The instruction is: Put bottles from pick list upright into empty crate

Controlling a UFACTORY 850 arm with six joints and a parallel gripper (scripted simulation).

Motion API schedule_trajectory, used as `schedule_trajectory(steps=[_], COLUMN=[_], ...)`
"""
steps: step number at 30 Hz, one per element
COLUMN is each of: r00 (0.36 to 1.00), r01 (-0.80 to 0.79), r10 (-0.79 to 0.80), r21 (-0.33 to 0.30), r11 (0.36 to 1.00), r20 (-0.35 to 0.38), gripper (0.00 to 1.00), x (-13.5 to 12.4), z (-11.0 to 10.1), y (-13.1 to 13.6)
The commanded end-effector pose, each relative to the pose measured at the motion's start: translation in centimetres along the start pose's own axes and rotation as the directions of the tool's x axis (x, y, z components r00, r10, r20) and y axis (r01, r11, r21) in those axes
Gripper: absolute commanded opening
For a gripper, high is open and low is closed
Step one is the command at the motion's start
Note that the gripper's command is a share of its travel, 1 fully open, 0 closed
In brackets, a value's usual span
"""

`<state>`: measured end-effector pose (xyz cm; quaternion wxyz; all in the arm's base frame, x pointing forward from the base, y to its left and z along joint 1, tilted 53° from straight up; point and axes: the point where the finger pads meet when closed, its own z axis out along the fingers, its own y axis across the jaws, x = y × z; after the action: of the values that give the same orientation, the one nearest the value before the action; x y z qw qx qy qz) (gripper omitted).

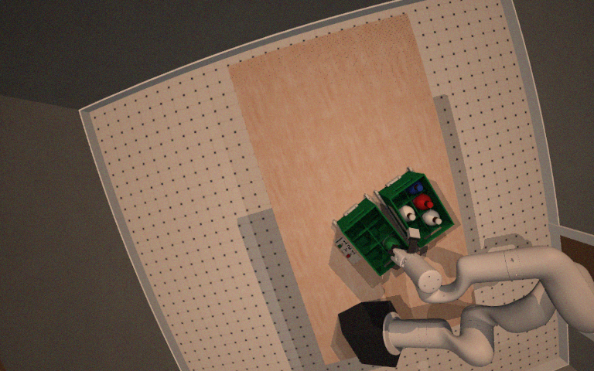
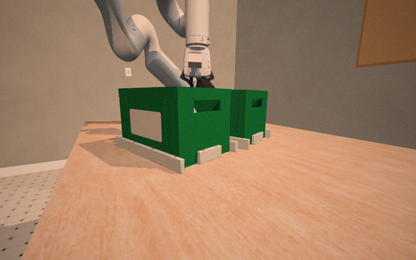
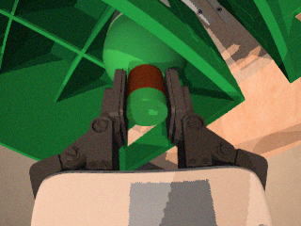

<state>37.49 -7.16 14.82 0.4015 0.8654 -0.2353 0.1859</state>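
Wooden table (image 2: 275, 189) with two green crates side by side.
Claw (image 3: 149, 108) pinches a green bottle (image 3: 134, 47) by its neck, inside the near crate (image 2: 183, 122).

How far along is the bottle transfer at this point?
Done: nothing shows standing in the empty crate yet. In hand: the gripper is shut on a green bottle by its neck, low in a corner cell. Left: release it upright, then any others ordered; four bottles stand in the other crate. The pick list is too small to read.

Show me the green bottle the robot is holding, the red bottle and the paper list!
green bottle with red neck band (image 3: 134, 47), wrist view, its rounded shoulder
red bottle (image 1: 421, 201), top view, its body
white paper pick list strip (image 1: 346, 250), top view, its middle
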Motion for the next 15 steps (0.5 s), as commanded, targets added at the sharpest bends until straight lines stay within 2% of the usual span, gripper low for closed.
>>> schedule_trajectory(steps=[1, 15], r00=[1.000, 1.000], r01=[0.000, 0.000], r10=[0.000, 0.000], r21=[0.001, 0.001], r11=[1.000, 1.000], r20=[-0.001, -0.001], gripper=[0.00, 0.00], x=[0.04, 0.04], z=[0.22, 0.82], y=[-0.04, -0.04])
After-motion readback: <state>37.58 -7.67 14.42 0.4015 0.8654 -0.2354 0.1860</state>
